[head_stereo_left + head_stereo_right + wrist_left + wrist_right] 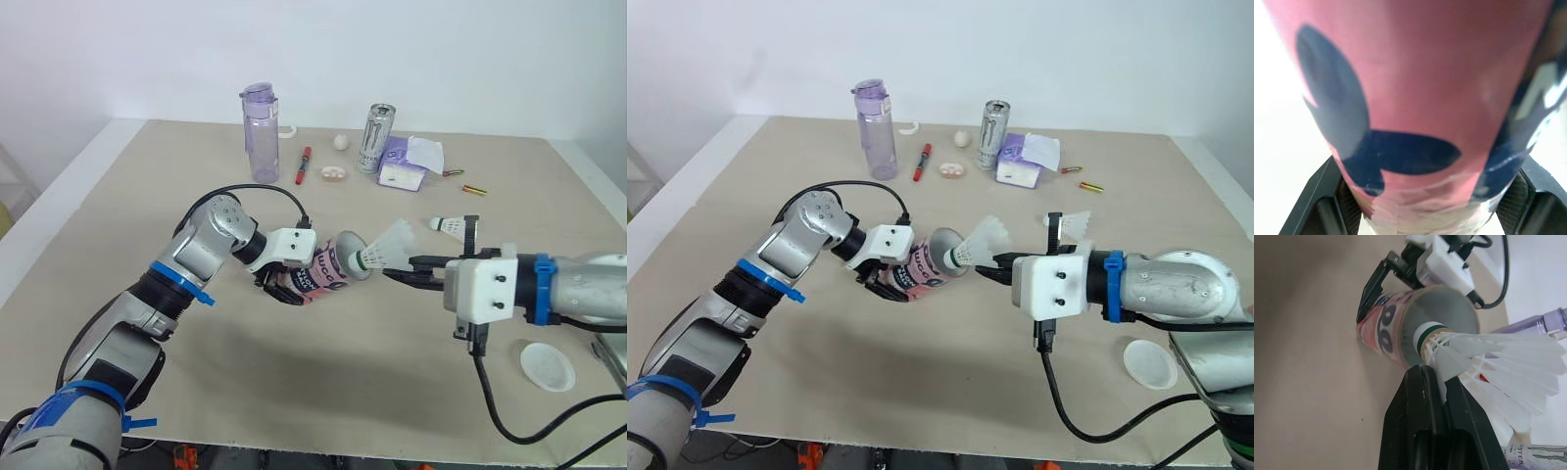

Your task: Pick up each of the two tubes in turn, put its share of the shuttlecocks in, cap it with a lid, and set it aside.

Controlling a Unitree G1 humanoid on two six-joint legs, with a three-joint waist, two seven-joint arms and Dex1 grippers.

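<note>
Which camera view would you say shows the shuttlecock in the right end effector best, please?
The right wrist view: the shuttlecock is close, its cork at the mouth of the tube, feathers pinched by the right end effector. The eye views show it small beside the tube; the left wrist view looks at the tube's wall.

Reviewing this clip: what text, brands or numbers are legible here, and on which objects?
"STER": the end of a word on the silver can, rest cut off.
Pink tube: big dark letters, partly hidden, unreadable.
Purple pack: print too small.
Shuttlecock: nothing readable.
</note>
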